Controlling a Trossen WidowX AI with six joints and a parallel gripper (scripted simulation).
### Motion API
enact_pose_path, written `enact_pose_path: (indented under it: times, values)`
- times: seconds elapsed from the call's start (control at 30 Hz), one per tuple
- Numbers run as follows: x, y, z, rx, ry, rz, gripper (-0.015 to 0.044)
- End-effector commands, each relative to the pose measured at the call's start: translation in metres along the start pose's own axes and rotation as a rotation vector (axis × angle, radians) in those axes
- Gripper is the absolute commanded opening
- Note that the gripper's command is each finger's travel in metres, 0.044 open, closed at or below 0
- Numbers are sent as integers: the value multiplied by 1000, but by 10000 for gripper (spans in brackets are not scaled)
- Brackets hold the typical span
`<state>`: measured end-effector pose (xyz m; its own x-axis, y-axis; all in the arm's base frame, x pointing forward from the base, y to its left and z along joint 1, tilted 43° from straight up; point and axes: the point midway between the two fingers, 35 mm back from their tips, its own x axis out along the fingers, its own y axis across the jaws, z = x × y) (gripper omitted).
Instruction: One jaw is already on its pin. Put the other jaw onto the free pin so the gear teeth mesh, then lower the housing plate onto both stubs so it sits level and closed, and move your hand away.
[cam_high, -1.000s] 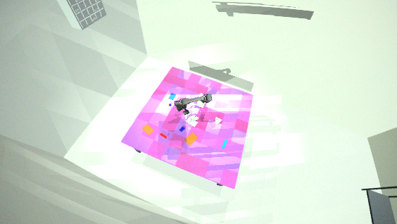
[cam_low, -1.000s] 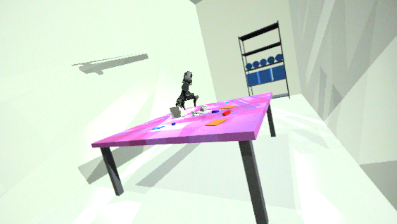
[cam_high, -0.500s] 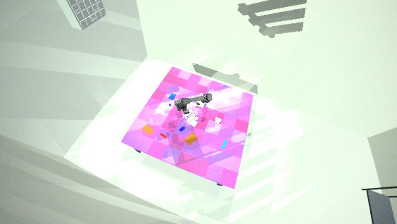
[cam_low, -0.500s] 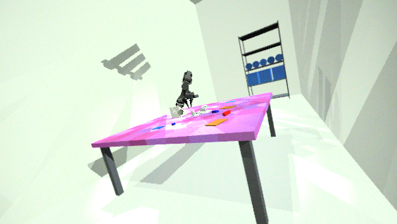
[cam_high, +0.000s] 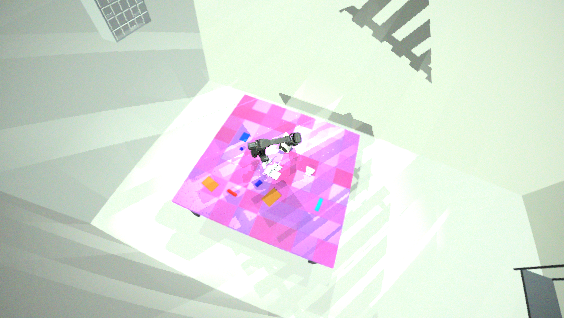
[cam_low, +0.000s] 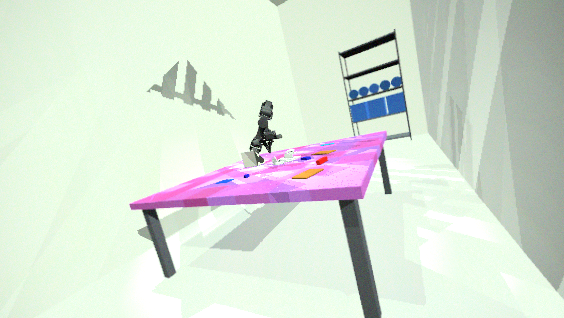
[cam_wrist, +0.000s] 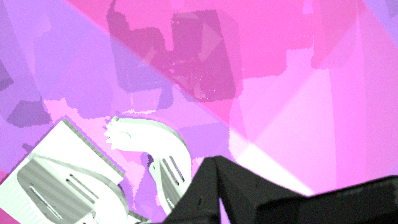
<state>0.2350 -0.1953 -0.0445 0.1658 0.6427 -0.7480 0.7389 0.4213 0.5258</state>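
In the wrist view a white square plate (cam_wrist: 62, 139) lies at the lower left, with a white curved, slotted jaw (cam_wrist: 111, 194) over it. A second white jaw (cam_wrist: 162, 134) with gear teeth at its end lies on the table beside the plate; its toothed end is clear of the plate's edge. My gripper (cam_wrist: 213, 164) (cam_high: 265, 159) is shut with its fingertips together and nothing seen between them, just right of the second jaw's slotted part and hiding some of it. The white parts (cam_high: 273, 171) look small in the top and exterior views; pins and tooth contact cannot be made out.
On the pink table (cam_high: 320, 245) (cam_low: 250, 196) lie orange pads (cam_high: 210, 184) (cam_low: 307, 174), a red block (cam_high: 232, 192) (cam_low: 321, 160), a dark blue block (cam_high: 258, 183), a cyan strip (cam_high: 319, 204), a blue pad (cam_high: 244, 136) and another white piece (cam_high: 310, 170).
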Motion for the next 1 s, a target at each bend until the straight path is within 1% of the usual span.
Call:
enact_pose_path:
  times: [0.0,0.07,0.63,0.97]
  values:
    - [-1,-1,0,-6,2,-5,0]
    - [-1,-1,0,-6,2,-5,0]
    - [0,0,0,0,0,0,440]
    - [0,0,0,0,0,0,440]
